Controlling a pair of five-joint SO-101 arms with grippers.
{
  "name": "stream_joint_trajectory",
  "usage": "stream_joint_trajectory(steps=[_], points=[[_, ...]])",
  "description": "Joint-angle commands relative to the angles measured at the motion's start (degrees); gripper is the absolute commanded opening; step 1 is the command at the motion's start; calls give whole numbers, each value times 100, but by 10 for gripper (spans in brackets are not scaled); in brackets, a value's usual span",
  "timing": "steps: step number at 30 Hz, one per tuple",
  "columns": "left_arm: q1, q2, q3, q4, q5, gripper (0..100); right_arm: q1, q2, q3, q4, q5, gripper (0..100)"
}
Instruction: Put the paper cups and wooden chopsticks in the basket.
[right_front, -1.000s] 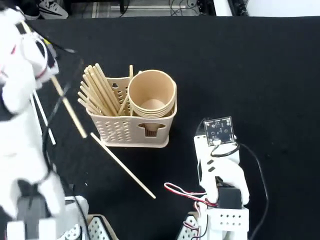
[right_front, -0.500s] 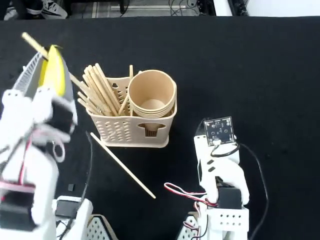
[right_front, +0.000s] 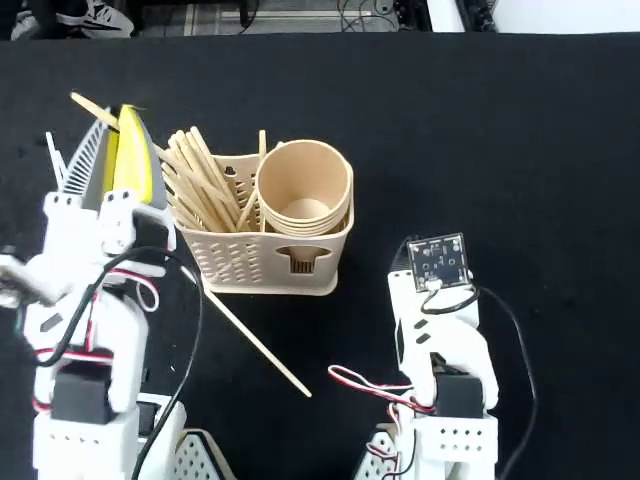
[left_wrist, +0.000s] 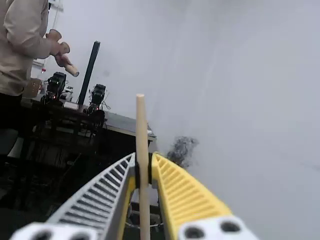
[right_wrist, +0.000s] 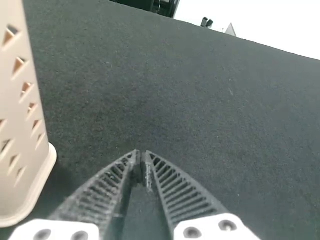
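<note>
Wooden chopsticks, stored: a bundle (right_front: 195, 185) leans in the left compartment of the basket (right_front: 265, 265).
Paper cups: a stack (right_front: 305, 185) sits in the right compartment; you have none left on the surface (right_front: 500, 150).
Chopstick, held: one (right_front: 90, 105) is clenched in your left gripper (right_front: 112, 125), raised just beside the basket's left end.
Chopstick, loose: one (right_front: 255, 340) lies on the surface in front of the basket.
Right gripper (right_wrist: 140, 160): fingers pressed together on nothing, parked beside the basket.
Progress: cups look done. By my reckoning you have four chopsticks left, the held one, the loose one in front and two at the left behind your left arm.
Change: your left arm has swung in from the edge toward the basket with its stick. The loose chopstick and right arm have not moved.
</note>
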Motion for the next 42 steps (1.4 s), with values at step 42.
stream_joint_trajectory(steps=[42], points=[[-3503,12369,-8919,5257,-2224,125,-70,-409,-22,26,44,13]])
